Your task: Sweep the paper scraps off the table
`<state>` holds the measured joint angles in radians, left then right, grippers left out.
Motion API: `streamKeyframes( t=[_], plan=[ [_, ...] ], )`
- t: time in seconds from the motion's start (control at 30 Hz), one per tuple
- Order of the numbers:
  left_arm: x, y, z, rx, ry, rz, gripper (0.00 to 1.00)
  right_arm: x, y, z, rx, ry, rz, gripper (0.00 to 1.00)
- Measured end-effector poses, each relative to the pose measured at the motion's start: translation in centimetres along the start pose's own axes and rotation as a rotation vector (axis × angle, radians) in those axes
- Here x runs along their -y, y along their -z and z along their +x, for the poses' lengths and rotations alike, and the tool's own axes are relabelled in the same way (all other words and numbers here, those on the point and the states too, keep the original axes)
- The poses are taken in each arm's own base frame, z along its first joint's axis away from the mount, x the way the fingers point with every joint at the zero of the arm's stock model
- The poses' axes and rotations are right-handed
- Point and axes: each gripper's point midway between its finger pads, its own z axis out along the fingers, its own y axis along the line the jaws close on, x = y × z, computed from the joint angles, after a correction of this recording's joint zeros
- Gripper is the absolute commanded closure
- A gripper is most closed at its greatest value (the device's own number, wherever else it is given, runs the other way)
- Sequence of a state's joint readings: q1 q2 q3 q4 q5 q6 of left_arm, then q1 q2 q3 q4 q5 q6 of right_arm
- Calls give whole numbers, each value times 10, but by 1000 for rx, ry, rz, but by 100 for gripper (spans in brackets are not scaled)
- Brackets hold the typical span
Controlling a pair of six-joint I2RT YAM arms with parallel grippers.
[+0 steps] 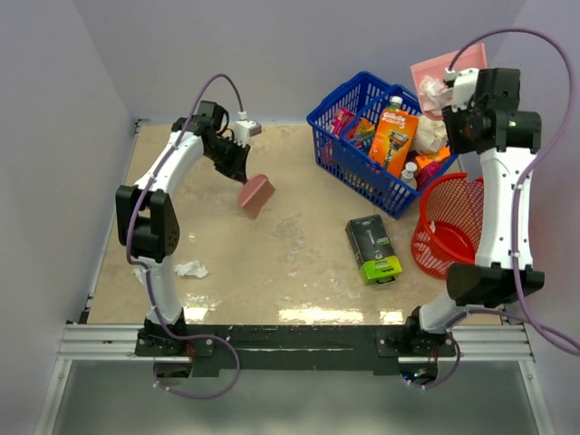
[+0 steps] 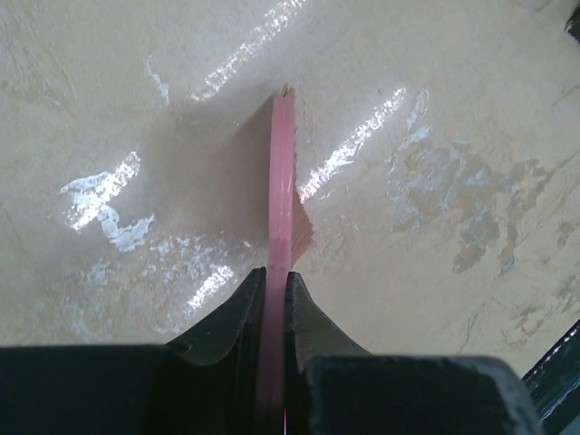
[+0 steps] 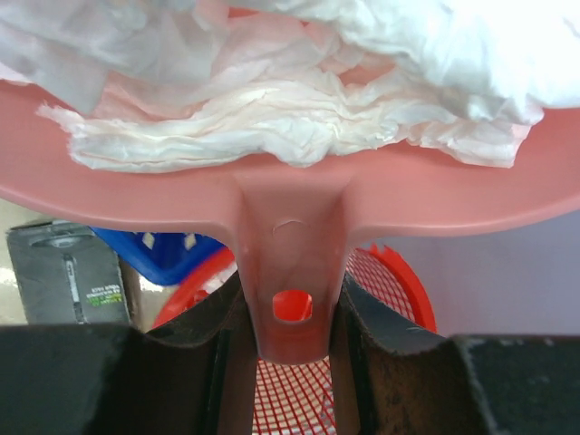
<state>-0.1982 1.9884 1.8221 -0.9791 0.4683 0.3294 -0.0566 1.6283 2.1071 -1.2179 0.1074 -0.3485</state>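
Note:
My right gripper (image 1: 450,92) is shut on the handle of the pink dustpan (image 1: 437,71), held high above the red mesh basket (image 1: 450,222). In the right wrist view the gripper (image 3: 292,308) clamps the dustpan handle (image 3: 290,208), and several crumpled white paper scraps (image 3: 272,100) lie in the pan. My left gripper (image 1: 237,163) is shut on a pink brush (image 1: 256,195) over the back left of the table (image 1: 299,272). In the left wrist view the gripper (image 2: 276,281) pinches the brush (image 2: 282,172) edge-on above the tabletop. One paper scrap (image 1: 191,268) lies near the left arm's base.
A blue basket (image 1: 317,122) full of packages stands at the back right, with a whitish crinkled bag (image 1: 431,134) in it. A black and green box (image 1: 373,248) lies on the table left of the red basket, which also shows in the right wrist view (image 3: 390,281).

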Motion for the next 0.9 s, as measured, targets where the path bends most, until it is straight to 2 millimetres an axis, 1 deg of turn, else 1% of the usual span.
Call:
streamKeyframes(
  t=[0.07,0.13,0.2,0.4,0.5,0.67,0.9],
  plan=[
    [-1,-8,-5,11,13,18,100,15,13,10,0,-24,43,100],
    [-2,-15,-7,16,32,29,100,25,23,20,-10,-32,82,100],
    [-3,-21,-8,16,50,41,100,30,32,33,-33,-32,112,100],
    [-1,-33,-14,24,84,80,100,41,56,82,-157,-23,202,100],
    [-1,-36,-14,21,93,87,100,48,70,99,-205,-18,258,100],
    [-3,-36,-16,21,80,79,100,61,98,121,-248,10,371,100],
    [-3,-35,-12,5,79,76,100,77,142,162,-349,125,521,100]
  ],
)
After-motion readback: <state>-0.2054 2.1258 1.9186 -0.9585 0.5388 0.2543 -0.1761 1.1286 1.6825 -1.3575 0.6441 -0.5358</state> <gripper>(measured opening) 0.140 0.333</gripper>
